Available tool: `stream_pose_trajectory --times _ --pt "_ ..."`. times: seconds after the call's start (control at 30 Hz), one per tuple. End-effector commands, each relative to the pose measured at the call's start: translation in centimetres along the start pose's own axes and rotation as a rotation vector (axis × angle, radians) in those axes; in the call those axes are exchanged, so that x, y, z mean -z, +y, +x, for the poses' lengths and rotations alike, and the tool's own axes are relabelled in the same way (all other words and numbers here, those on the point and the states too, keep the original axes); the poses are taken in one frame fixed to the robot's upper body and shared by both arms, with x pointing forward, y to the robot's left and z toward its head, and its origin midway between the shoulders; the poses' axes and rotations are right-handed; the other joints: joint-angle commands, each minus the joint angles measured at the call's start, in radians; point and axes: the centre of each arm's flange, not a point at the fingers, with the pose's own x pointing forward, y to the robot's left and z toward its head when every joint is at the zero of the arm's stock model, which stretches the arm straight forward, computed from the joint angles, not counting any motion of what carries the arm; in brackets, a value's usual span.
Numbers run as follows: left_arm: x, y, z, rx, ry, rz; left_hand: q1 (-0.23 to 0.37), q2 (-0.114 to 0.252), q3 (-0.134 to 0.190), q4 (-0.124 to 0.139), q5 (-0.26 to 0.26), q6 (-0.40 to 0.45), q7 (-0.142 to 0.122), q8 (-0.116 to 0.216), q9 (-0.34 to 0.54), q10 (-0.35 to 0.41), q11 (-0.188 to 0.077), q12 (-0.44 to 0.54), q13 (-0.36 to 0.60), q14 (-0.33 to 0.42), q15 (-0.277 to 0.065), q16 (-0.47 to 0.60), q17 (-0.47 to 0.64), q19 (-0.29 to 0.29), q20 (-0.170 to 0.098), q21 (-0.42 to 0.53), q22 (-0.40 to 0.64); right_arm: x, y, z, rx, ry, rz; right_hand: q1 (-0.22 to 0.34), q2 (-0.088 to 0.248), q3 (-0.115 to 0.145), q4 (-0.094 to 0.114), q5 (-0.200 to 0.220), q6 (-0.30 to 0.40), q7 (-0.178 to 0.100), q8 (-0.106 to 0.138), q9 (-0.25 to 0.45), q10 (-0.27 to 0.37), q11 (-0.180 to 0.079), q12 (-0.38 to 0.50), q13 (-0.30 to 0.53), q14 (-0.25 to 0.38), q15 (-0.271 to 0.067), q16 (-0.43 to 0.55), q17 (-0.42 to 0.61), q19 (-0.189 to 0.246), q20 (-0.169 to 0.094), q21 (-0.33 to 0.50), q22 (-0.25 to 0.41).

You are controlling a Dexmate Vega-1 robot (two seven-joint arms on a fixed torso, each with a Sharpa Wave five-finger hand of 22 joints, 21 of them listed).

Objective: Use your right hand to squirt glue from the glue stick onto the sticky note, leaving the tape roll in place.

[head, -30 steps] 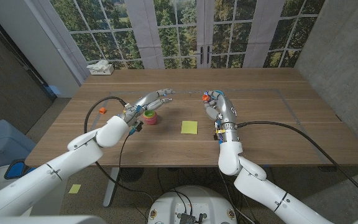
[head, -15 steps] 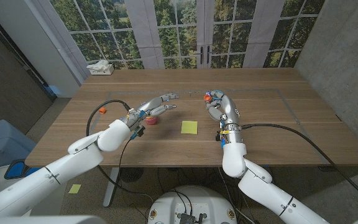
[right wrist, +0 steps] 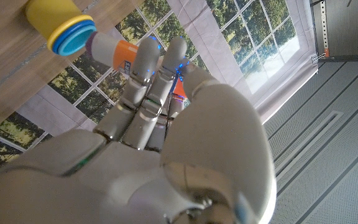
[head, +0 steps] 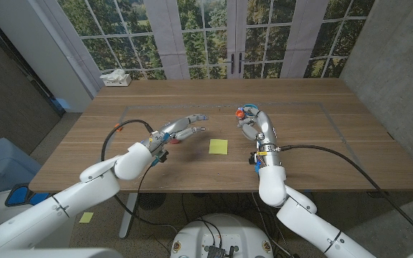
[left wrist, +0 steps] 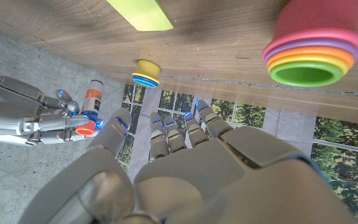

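Note:
The yellow sticky note lies flat at the table's middle. My right hand is just right of and beyond it, with fingers and thumb closed around the orange-capped top of the glue stick. The stick is white with an orange label, and its lower end is clear of the table. A small stack of yellow and blue cups stands close beside it. My left hand hovers with fingers spread above a stack of coloured cups, holding nothing.
A tissue box sits at the far left corner. A small orange object lies near my left arm's black cable. A faint rectangle is marked on the tabletop. Windows stand behind the far edge.
My left hand has slid a little rightward and nearer, over the cup stack. The right hand has stayed at the glue stick.

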Motion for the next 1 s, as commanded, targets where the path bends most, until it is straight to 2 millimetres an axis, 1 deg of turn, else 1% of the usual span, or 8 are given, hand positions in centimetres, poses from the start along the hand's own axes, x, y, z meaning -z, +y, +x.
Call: stream_pose_trajectory --times 0.03,0.27,0.33,0.47,0.6,0.7,0.8,1.0 --pt "0.0 -0.5 0.0 0.017 -0.008 0.063 0.008 0.013 -0.007 0.0 0.0 0.003 0.002 0.004 0.002 0.01 0.0 0.009 0.004 0.001 -0.031 0.001 0.002 0.002 -0.002 0.005 0.002 -0.5 0.0 -0.1 -0.009 0.005 0.094 0.01 0.015 0.005 0.004 0.004 0.199 -0.085 0.004 0.005 0.159 -0.088 0.002 0.004 0.0 -0.004 -0.002 0.007 0.012 -0.114 -0.002 0.004" --pt "0.0 -0.9 -0.4 0.026 0.002 0.104 0.008 0.017 -0.011 0.001 0.0 0.005 0.005 0.006 0.002 0.014 0.001 0.01 0.004 0.005 -0.036 0.003 0.002 0.002 -0.001 0.005 0.002 -0.8 0.2 -0.3 -0.029 0.011 0.129 0.007 0.015 0.005 0.006 0.004 0.198 -0.084 0.003 0.005 0.158 -0.086 -0.001 0.006 -0.001 -0.002 -0.004 0.008 0.013 -0.114 -0.003 0.003" --pt "0.1 -1.0 -0.5 0.041 0.008 0.112 0.008 0.019 -0.013 0.001 0.001 0.0 0.014 0.004 0.002 0.011 -0.002 0.009 0.004 0.006 -0.036 0.004 0.002 0.004 -0.001 0.006 0.002 -0.8 0.3 -0.3 -0.04 0.018 0.152 0.008 0.014 0.005 0.005 0.004 0.198 -0.083 0.003 0.005 0.159 -0.087 -0.001 0.008 0.0 -0.004 -0.004 0.01 0.013 -0.114 -0.004 0.003" --pt "0.2 -1.4 -0.8 0.056 0.014 0.115 0.008 0.022 -0.015 0.001 0.001 0.001 0.021 0.005 0.001 0.011 0.003 0.009 0.004 0.01 -0.037 0.005 0.002 0.004 -0.001 0.006 0.003 -1.0 0.4 -0.4 -0.056 0.033 0.188 0.008 0.015 0.007 0.005 0.004 0.198 -0.083 0.003 0.005 0.161 -0.086 -0.003 0.008 -0.001 -0.003 -0.004 0.011 0.014 -0.114 -0.005 0.003" --pt "0.4 -1.9 -0.9 0.069 0.011 0.116 0.008 0.024 -0.017 0.002 0.001 0.003 0.02 0.006 0.001 0.015 0.002 0.01 0.004 0.015 -0.037 0.007 0.002 0.004 -0.001 0.007 0.003 -1.1 0.6 -0.6 -0.075 0.049 0.22 0.008 0.015 0.007 0.005 0.004 0.2 -0.084 0.004 0.006 0.163 -0.087 -0.003 0.009 0.0 -0.004 -0.005 0.011 0.014 -0.114 -0.005 0.003" --pt "0.4 -2.3 -0.9 0.088 0.007 0.118 -0.001 0.019 -0.031 0.008 0.0 -0.024 0.014 -0.003 0.001 0.005 0.004 0.007 0.004 0.01 -0.036 0.005 0.005 0.003 -0.003 0.007 0.003 -1.0 0.7 -0.7 -0.082 0.058 0.235 0.007 0.015 0.006 0.005 0.005 0.199 -0.083 0.004 0.006 0.163 -0.087 -0.005 0.009 0.001 -0.004 -0.005 0.011 0.015 -0.114 -0.006 0.003" --pt "0.4 -2.6 -1.1 0.099 0.02 0.119 -0.005 0.018 -0.036 0.011 0.0 -0.03 0.012 -0.003 0.001 0.001 0.003 0.006 0.005 0.007 -0.035 0.005 0.006 0.001 -0.003 0.006 0.003 -1.0 0.8 -0.8 -0.08 0.053 0.232 0.006 0.015 0.006 0.006 0.005 0.2 -0.082 0.005 0.007 0.162 -0.085 -0.006 0.011 0.001 -0.002 -0.006 0.012 0.015 -0.114 -0.007 0.003" --pt "0.8 -3.0 -1.3 0.131 0.037 0.095 0.0 0.03 -0.033 0.012 0.003 -0.034 0.013 -0.002 0.001 -0.004 0.002 0.005 0.005 0.004 -0.031 0.003 0.004 -0.001 0.0 0.006 0.003 -0.9 1.3 -0.9 -0.107 0.066 0.258 0.006 0.015 0.007 0.005 0.005 0.199 -0.082 0.005 0.008 0.165 -0.083 -0.009 0.013 0.001 -0.003 -0.008 0.013 0.016 -0.114 -0.008 0.003"
